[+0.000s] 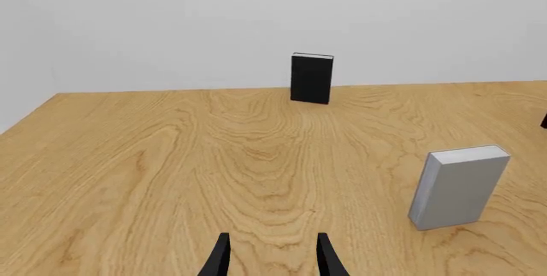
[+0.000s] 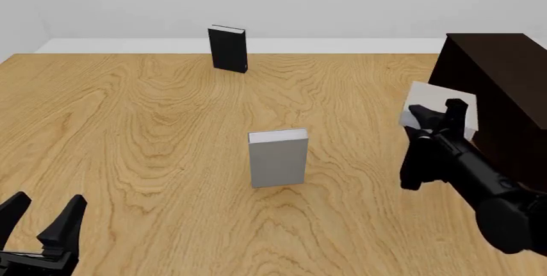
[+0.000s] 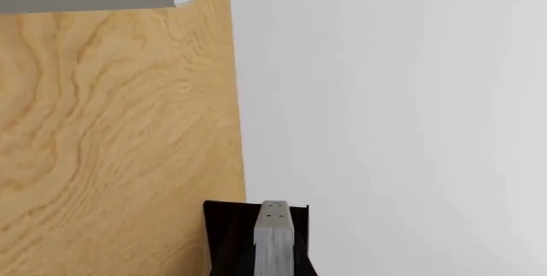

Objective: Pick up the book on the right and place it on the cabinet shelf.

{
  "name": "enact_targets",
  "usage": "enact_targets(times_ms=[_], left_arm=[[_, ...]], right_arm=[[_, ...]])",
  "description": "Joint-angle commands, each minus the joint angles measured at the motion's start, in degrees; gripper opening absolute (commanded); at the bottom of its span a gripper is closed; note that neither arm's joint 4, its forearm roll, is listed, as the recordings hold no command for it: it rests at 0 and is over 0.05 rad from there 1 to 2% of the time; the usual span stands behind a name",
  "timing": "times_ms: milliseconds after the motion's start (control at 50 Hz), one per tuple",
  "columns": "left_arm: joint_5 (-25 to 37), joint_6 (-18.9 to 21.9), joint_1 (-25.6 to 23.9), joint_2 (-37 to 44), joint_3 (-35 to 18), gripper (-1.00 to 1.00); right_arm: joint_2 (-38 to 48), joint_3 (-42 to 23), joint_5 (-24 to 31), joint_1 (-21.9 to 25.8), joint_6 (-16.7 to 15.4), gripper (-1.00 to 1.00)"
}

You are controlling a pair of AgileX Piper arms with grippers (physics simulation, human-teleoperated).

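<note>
The right gripper (image 2: 432,119) appears clamped on the light-grey book (image 2: 427,100), held above the table (image 2: 128,129) just beside the dark cabinet (image 2: 504,84), while the left gripper (image 2: 43,215) hangs spread and empty near the front edge.

Wide bare desk (image 2: 128,129) on the left and middle, broken only by an upright grey book (image 2: 278,158) at centre and a black book (image 2: 228,48) far back; dark cabinet (image 2: 500,90) walling off the right edge.
</note>
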Motion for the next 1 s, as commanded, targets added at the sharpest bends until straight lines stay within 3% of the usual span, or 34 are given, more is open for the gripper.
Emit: enact_targets(times_ms=[20, 540, 1000], left_arm=[[0.0, 0.1, 0.1, 0.0, 0.0, 1.0], [-0.7, 0.2, 0.2, 0.5, 0.0, 1.0], [-0.2, 0.5, 0.4, 0.3, 0.0, 1.0]], right_arm=[[1.9, -1.2, -1.9, -1.3, 0.8, -1.0], [9.8, -3.2, -7.0, -4.3, 0.7, -1.0], [14.9, -7.9, -6.9, -7.0, 0.2, -1.0]])
